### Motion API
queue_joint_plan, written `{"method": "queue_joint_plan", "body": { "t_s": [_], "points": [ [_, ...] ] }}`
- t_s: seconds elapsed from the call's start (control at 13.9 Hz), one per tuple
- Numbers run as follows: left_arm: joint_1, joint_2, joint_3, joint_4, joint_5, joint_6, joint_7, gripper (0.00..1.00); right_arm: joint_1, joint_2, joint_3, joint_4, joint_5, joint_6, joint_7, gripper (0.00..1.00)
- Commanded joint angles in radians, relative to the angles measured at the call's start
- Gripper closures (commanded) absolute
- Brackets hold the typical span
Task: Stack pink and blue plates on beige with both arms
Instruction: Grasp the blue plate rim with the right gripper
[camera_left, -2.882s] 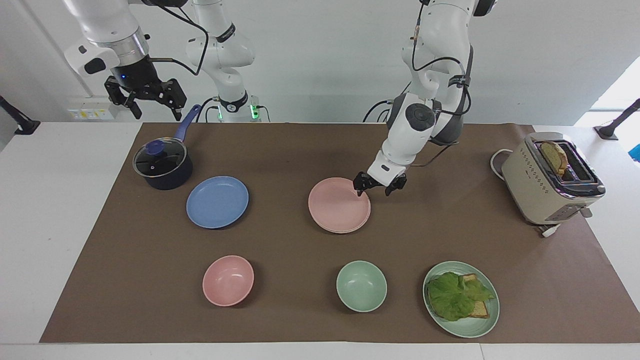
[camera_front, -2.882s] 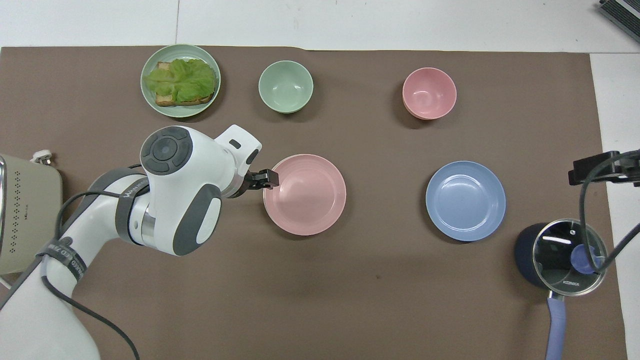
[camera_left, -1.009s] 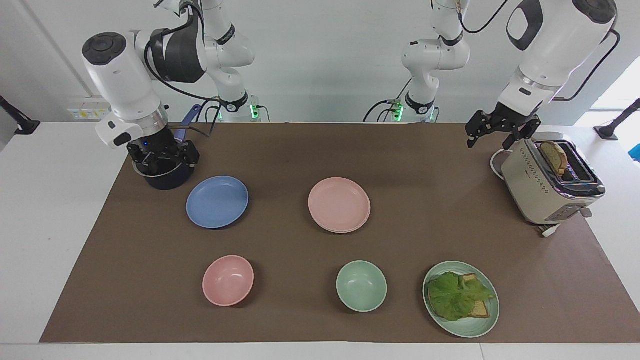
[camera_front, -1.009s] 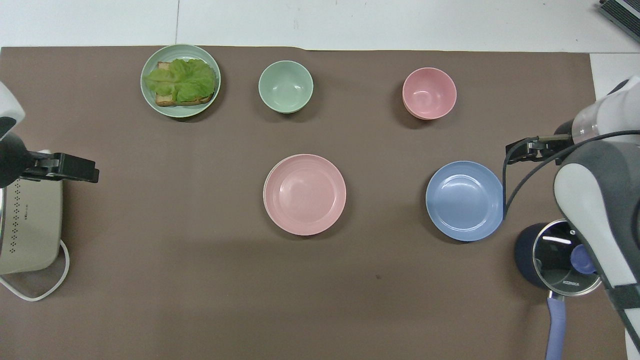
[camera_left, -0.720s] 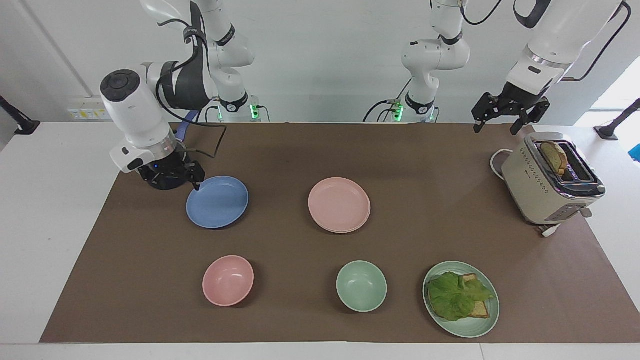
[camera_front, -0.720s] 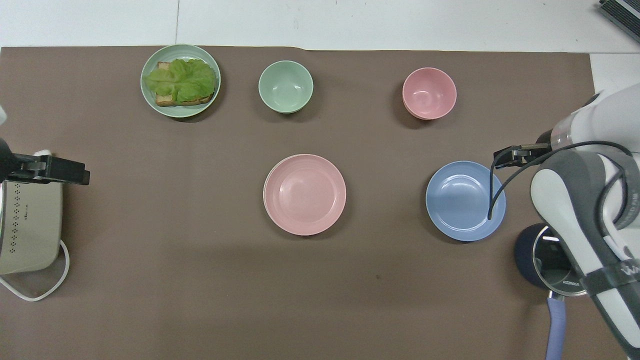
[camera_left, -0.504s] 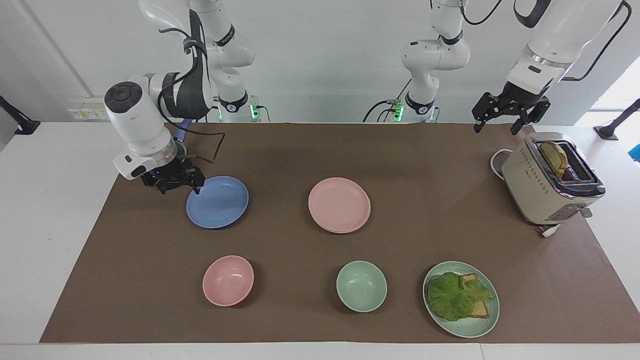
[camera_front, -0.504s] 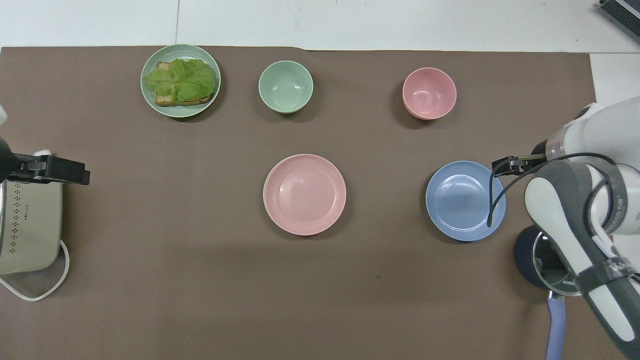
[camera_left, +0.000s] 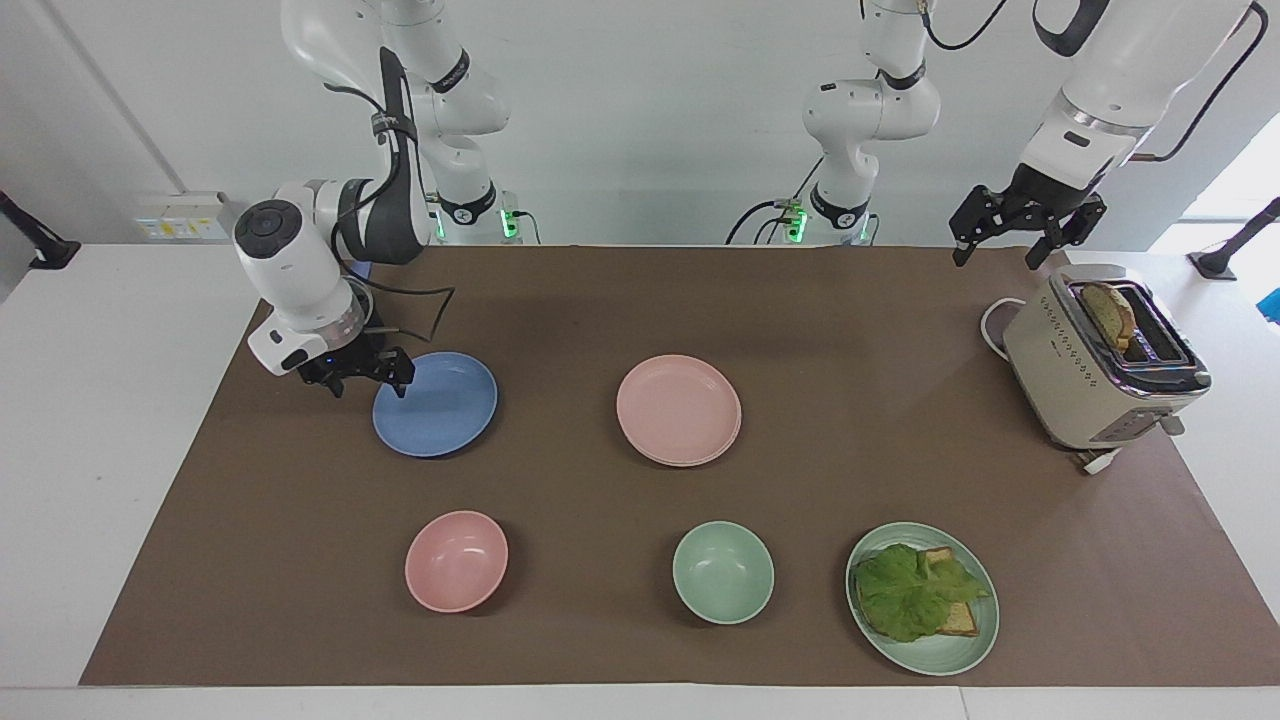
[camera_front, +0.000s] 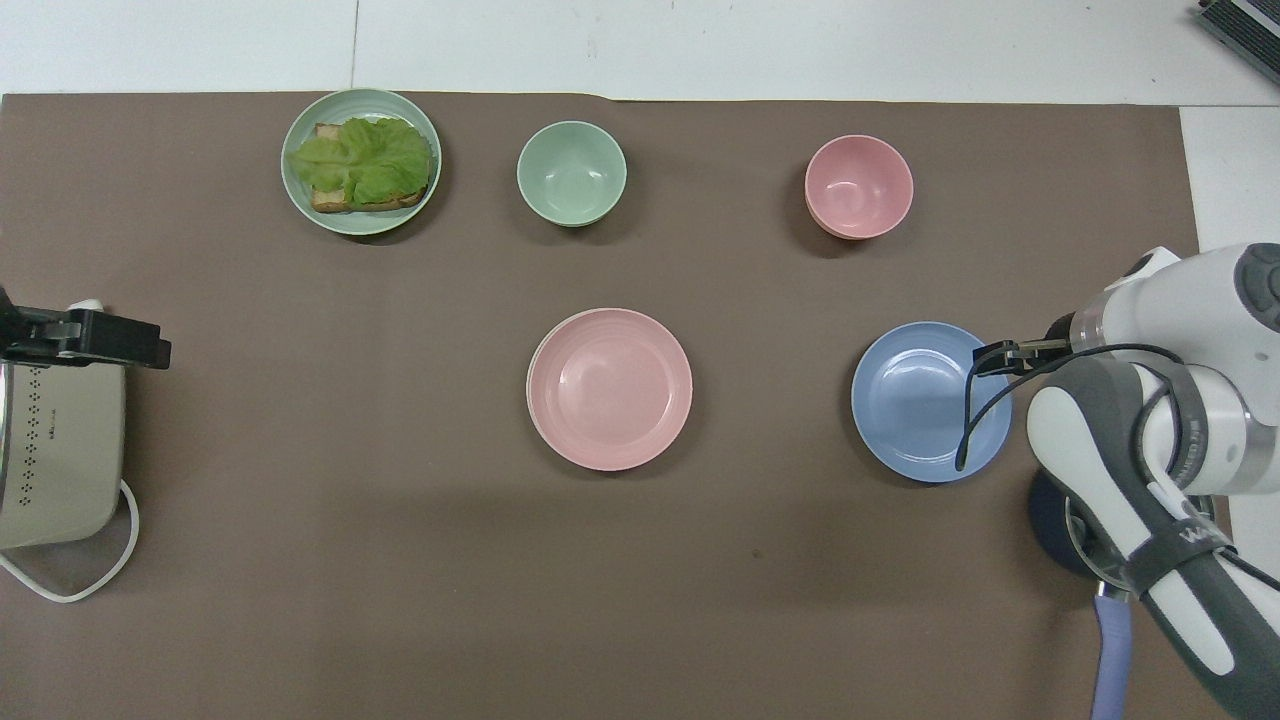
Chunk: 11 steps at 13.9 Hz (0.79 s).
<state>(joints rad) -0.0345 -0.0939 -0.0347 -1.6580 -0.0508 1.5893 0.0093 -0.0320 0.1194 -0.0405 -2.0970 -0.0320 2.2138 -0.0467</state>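
The pink plate (camera_left: 678, 408) (camera_front: 610, 388) lies mid-table on the beige plate (camera_front: 528, 386), of which only a thin rim shows. The blue plate (camera_left: 436, 404) (camera_front: 925, 400) lies flat on the mat toward the right arm's end. My right gripper (camera_left: 368, 384) (camera_front: 992, 357) is low and open at the blue plate's rim on the right arm's side. One fingertip (camera_left: 403, 383) is over the rim and the other is over the mat outside it. Whether it touches the plate I cannot tell. My left gripper (camera_left: 996, 256) (camera_front: 105, 338) hangs open and empty over the toaster's end.
A dark pot (camera_front: 1050, 520) with a blue handle sits under the right arm, beside the blue plate. Farther from the robots stand a pink bowl (camera_left: 456, 560), a green bowl (camera_left: 722, 572) and a green plate (camera_left: 975, 640) with a sandwich. The toaster (camera_left: 1095, 360) stands at the left arm's end.
The right gripper has come down from over the pot to the blue plate's rim. The left gripper, which had left the pink plate, has risen high by the toaster.
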Motion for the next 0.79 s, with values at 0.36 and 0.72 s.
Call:
{"method": "queue_joint_plan", "body": {
  "t_s": [0.36,0.72],
  "points": [
    [0.013,0.002,-0.01,0.012,0.017,-0.023,0.012,0.0,-0.042,0.036,0.007,-0.139,0.001,0.191,-0.05,0.0],
    [0.013,0.002,-0.01,0.012,0.017,-0.023,0.011,0.0,-0.052,0.036,0.007,-0.149,0.001,0.193,-0.071,0.39]
  ]
}}
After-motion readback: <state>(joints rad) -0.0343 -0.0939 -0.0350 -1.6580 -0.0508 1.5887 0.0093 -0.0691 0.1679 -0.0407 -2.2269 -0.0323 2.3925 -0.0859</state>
